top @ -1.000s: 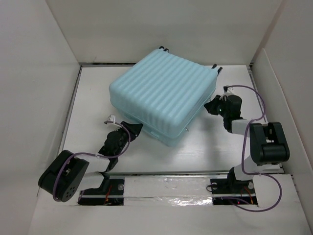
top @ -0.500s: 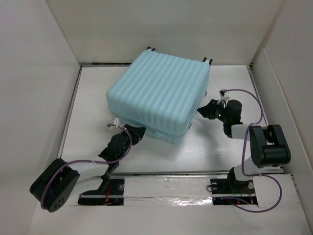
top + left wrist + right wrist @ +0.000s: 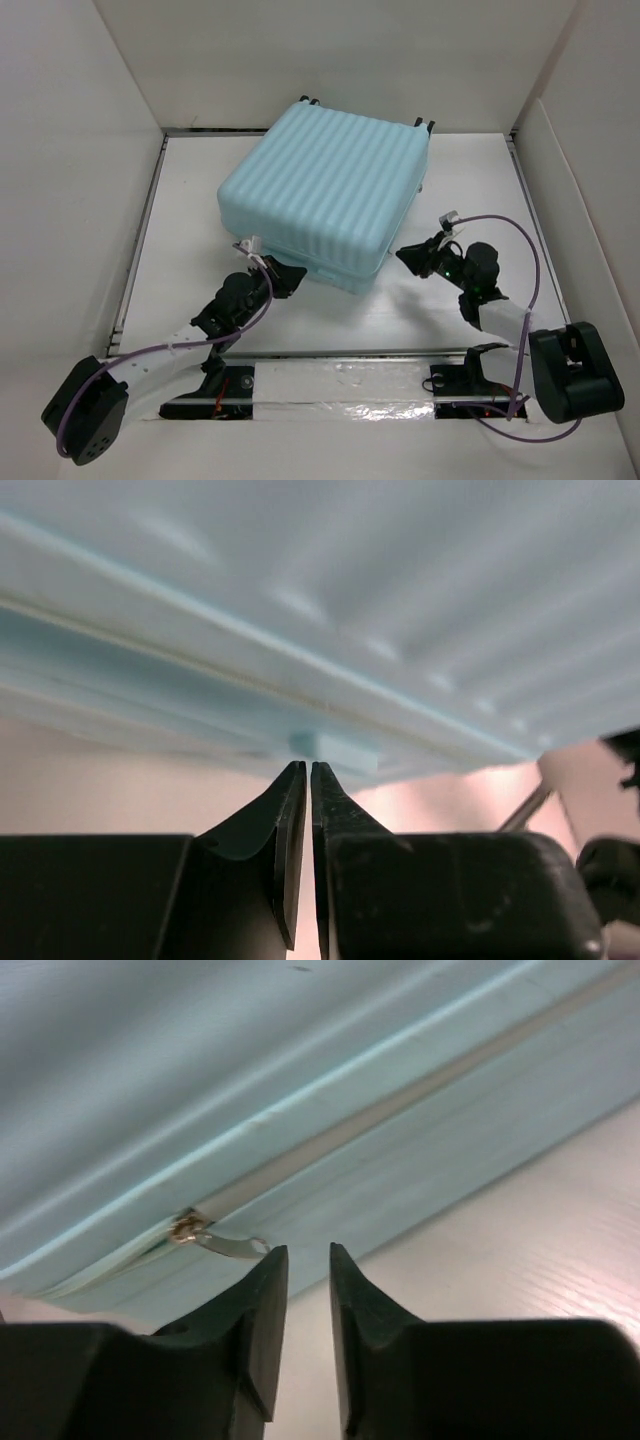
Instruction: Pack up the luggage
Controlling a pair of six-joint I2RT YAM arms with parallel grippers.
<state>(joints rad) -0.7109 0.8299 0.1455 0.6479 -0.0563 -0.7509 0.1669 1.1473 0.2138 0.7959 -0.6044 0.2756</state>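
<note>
The luggage (image 3: 325,190) is a pale aqua ribbed hard-shell suitcase lying flat and closed at the middle back of the table. Two of its black wheels show at the far edge. My left gripper (image 3: 295,272) is shut, its tips at the suitcase's near side, just below a small aqua tab (image 3: 335,748). In the left wrist view the gripper (image 3: 309,765) holds nothing. My right gripper (image 3: 405,255) is at the suitcase's near right corner. In the right wrist view it (image 3: 308,1250) is narrowly open and empty. A metal zipper pull (image 3: 225,1243) hangs just left of its left finger.
White walls enclose the table (image 3: 440,300) on the left, back and right. A raised taped strip (image 3: 340,385) runs along the near edge between the arm bases. The suitcase shell fills the upper part of both wrist views (image 3: 350,600) (image 3: 250,1090).
The suitcase swung and slid to the left a second ago, then stayed still. My left gripper moved up and to the right along its near side. My right gripper drew back and slightly up to the near right corner.
</note>
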